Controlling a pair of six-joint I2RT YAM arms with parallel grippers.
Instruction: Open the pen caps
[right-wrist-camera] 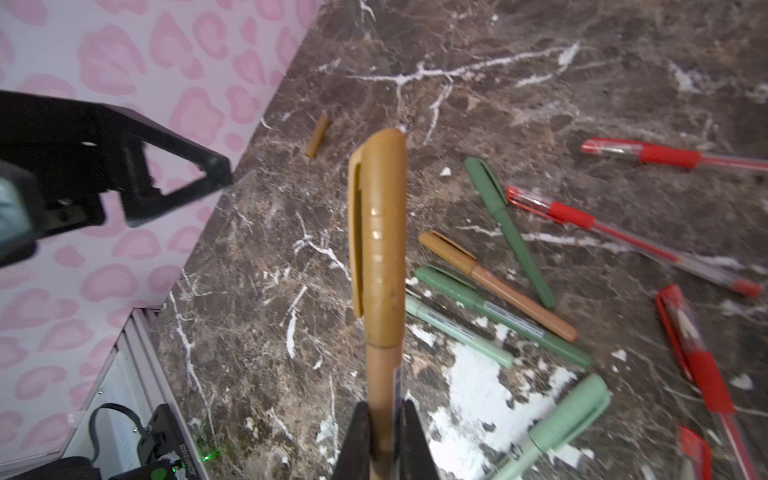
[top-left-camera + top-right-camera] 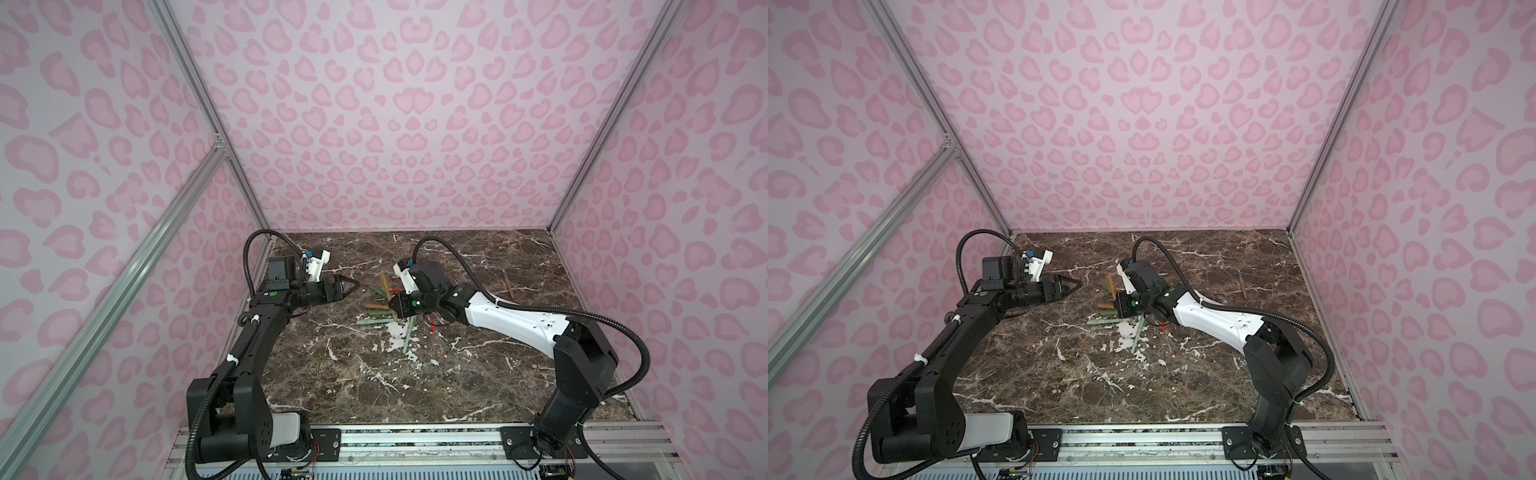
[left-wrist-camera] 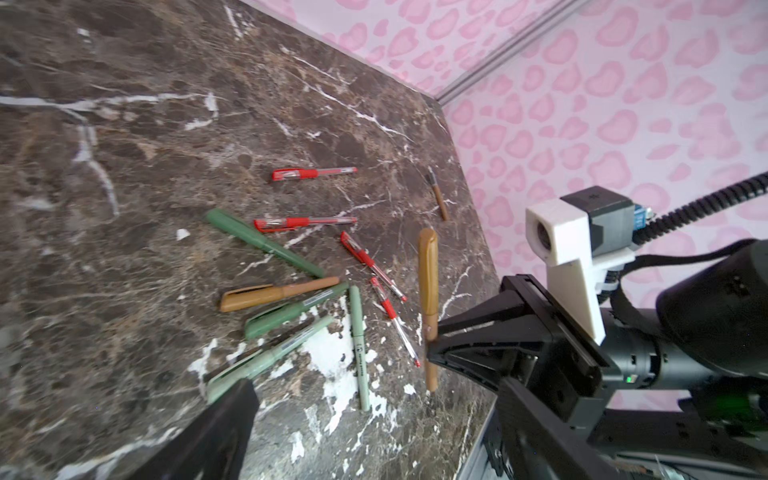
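Black arms (image 2: pixel 257 332) with white links (image 2: pixel 511 320), ribbed black cables (image 3: pixel 706 203) and green lights (image 2: pixel 273 293).

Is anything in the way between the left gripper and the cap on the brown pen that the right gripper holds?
Nothing visible. The left gripper faces the cap of the tan-brown pen across open air; the other pens lie flat on the marble table below.

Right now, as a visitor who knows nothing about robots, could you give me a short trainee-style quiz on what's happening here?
1. What does the right gripper hold? A) a red pen B) a tan-brown pen C) a green pen
2. True or false: that pen's cap is already off.
3. Fill in: the left gripper holds ____.
Key: 1 B; 2 false; 3 nothing.
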